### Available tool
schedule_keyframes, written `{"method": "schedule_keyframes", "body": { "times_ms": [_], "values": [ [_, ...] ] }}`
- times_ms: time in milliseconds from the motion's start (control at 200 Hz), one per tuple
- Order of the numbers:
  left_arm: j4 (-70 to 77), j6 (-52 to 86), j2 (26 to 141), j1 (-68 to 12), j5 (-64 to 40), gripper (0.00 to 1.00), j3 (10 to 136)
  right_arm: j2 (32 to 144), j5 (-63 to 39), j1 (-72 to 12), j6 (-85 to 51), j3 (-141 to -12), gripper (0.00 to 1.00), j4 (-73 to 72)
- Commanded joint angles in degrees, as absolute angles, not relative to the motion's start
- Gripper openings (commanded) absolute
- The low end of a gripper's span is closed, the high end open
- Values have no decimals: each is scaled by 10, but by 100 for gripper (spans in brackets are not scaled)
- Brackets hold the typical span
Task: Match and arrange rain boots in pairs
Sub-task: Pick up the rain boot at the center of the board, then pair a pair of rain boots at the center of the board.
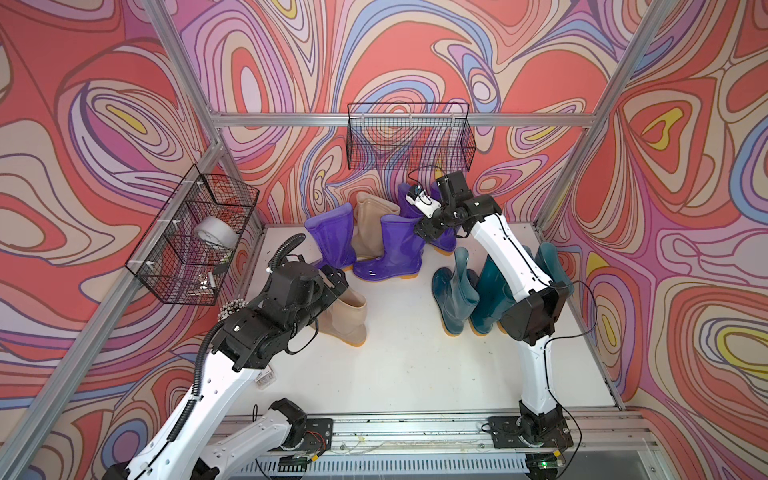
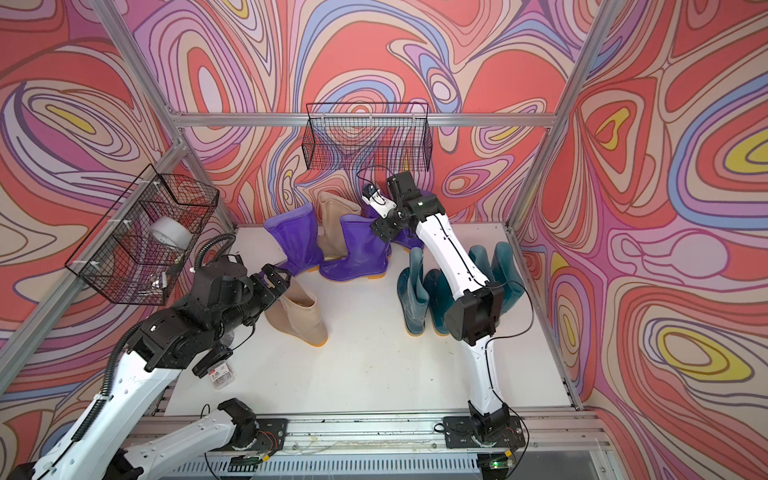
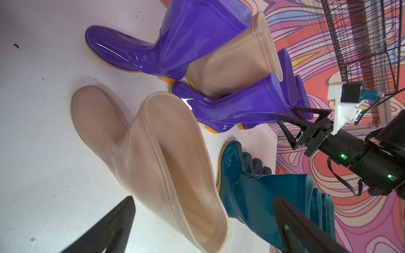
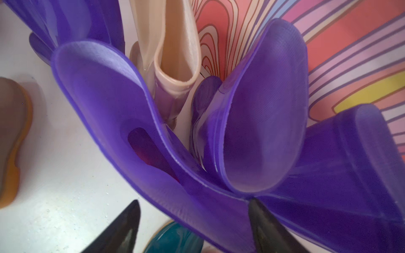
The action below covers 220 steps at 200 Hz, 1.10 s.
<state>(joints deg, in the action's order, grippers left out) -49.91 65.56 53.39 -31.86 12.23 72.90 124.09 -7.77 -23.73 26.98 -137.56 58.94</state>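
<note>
Boots (image 1: 390, 253) all on table (image 1: 395, 374), three loose groups, pairing part done by my reading. Teal boots (image 1: 453, 299) upright together at right side, partly hidden under right arm (image 1: 511, 257); count unsure. Purple boots (image 1: 332, 237) clumped at back centre, cuffs pressed together, back beige boot (image 1: 370, 224) wedged upright among them. Near beige boot (image 1: 347, 320) alone toward left side, well apart from its mate. Step in hand, as I judge: pulling front purple boot (image 4: 105, 98) out of clump by its cuff. Right claw (image 4: 194, 201) straddles that cuff's rubber, jaws apart, not yet clamped; one finger sits at seam where neighbour purple cuff (image 4: 263, 131) presses in, other finger outside, clear of rubber. Left claw (image 3: 203, 197) wide open at near beige boot's cuff, holding nothing; whether it touches cannot be told. Next move calls for closing on the one cuff only, keeping neighbour purple cuff out of the bite, then lifting clear and setting boot beside a purple mate. Soft cuff will likely fold under pinch. In the way: packed shafts may drag or tip back beige boot. Back basket (image 1: 409, 137) hangs right over clump, limits lift height. Side basket (image 1: 195, 237) with tape roll (image 1: 216, 237) stands clear of work
</note>
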Motion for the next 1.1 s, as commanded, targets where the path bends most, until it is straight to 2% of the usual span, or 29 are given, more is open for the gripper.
{"method": "schedule_keyframes", "body": {
  "times_ms": [0,120,175,280,551,896,1097],
  "values": [
    [-489,648,528,-316,138,100,731,1226,-122,-240,247,-1333,61,618],
    [-485,641,529,-316,133,100,732,1193,-117,-249,227,-1299,34,603],
    [-483,639,528,-316,132,100,732,1182,-111,-257,220,-1284,27,597],
    [-479,635,524,-317,130,100,728,1172,-79,-281,206,-1271,0,586],
    [-468,626,501,-316,124,100,716,1117,-3,-353,109,-1260,0,538],
    [-476,612,463,-316,136,100,713,1074,165,-437,-30,-1241,0,595],
    [-475,605,450,-316,139,100,712,996,150,-460,-129,-1155,0,601]
  ]
}}
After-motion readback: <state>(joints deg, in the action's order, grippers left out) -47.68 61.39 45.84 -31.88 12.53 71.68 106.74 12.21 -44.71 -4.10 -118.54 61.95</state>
